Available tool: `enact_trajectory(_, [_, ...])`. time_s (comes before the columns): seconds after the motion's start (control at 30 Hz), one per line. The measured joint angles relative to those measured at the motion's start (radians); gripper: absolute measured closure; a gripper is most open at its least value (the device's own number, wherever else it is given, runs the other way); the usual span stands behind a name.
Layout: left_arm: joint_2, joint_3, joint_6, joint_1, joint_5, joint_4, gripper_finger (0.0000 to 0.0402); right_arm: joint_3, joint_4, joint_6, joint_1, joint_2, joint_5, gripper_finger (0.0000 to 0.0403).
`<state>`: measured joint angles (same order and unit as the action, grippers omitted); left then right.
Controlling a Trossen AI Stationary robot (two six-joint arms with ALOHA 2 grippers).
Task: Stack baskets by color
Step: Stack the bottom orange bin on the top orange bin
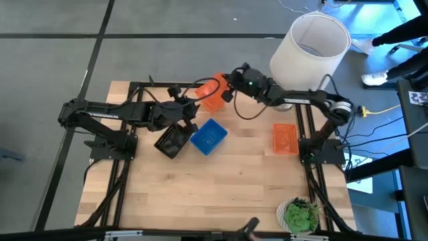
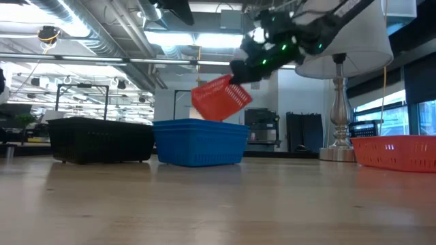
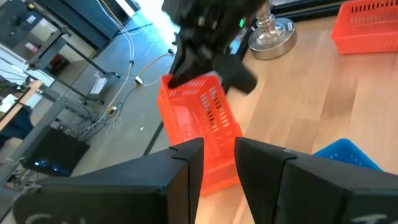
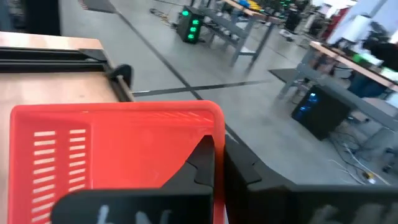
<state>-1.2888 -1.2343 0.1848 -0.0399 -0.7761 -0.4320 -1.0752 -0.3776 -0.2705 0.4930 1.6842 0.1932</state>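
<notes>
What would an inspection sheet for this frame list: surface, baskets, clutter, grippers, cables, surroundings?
Surface: wooden table, mostly bare.
Job's things: orange basket lifted, tilted; blue basket and black basket side by side; second orange basket apart near the right arm's base.
Clutter: lamp; plant.
Grippers: right gripper shut on the lifted basket's wall; left gripper open, empty, close by.
Cables: yellow cable beyond the table edge.
Surroundings: a person's legs.

Grey floor [image 1: 167,53] all around, crossed by dark seams. Overhead, ceiling pipes and ducts [image 2: 75,34] with bright strip lights [image 2: 177,37]. Windows [image 2: 419,109] glow on one side. Workbenches [image 4: 249,25] and cables [image 3: 134,68] sit farther back across the room.
</notes>
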Motion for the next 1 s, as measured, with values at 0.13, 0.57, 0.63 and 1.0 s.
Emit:
enact_trajectory(0.13, [0.0,0.0,0.0,0.0,0.0,-0.002,0.0317,0.0,-0.103,-0.013,0.019,0.086,0.046,0.0398])
enact_trajectory(0.57, [0.0,0.0,0.0,0.002,0.0,-0.005,0.0317,-0.117,0.253,-0.019,0.013,0.128,0.033,0.0398])
enact_trajectory(0.63, [0.0,0.0,0.001,0.002,0.0,-0.006,0.0317,-0.134,0.304,-0.021,0.005,0.127,0.032,0.0398])
enact_trajectory(1.0, [0.0,0.0,0.001,0.002,0.007,-0.01,0.0317,-0.361,0.643,-0.163,-0.015,0.126,0.046,0.0398])
